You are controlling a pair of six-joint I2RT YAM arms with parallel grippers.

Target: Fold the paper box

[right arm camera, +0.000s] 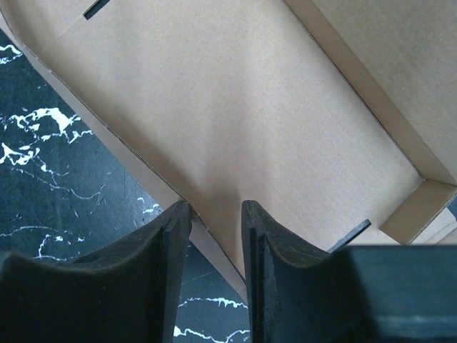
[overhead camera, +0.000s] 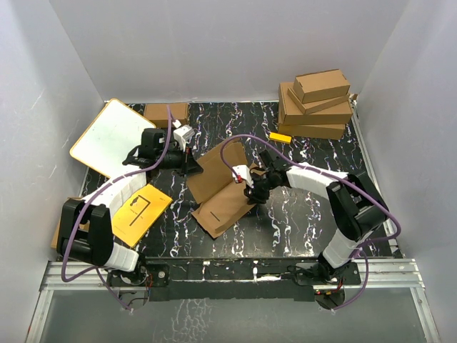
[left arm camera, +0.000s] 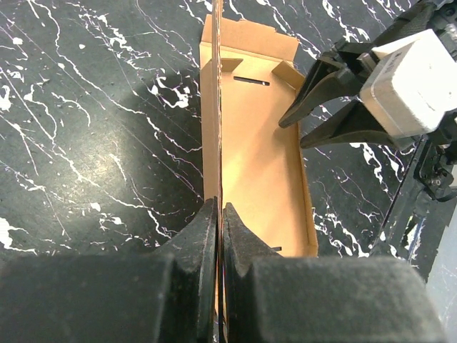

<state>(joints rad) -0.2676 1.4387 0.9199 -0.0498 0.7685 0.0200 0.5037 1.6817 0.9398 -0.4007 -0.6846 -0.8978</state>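
Note:
The paper box (overhead camera: 221,189) is brown corrugated cardboard lying half-formed in the middle of the black marbled table, with one wide panel raised. My left gripper (overhead camera: 191,166) is shut on the edge of that raised panel, which the left wrist view shows edge-on between the fingertips of the gripper (left arm camera: 219,214), above the box's tray (left arm camera: 260,143). My right gripper (overhead camera: 250,191) is at the box's right side. In the right wrist view its jaws (right arm camera: 216,211) stand apart astride a low side wall of the box (right arm camera: 235,107), with a gap at each finger.
A stack of folded brown boxes (overhead camera: 316,103) stands at the back right, with a small yellow piece (overhead camera: 279,137) in front of it. A white board with an orange rim (overhead camera: 111,136) leans at the back left. A yellow card (overhead camera: 141,211) lies near the left arm. More cardboard (overhead camera: 166,112) sits at the back.

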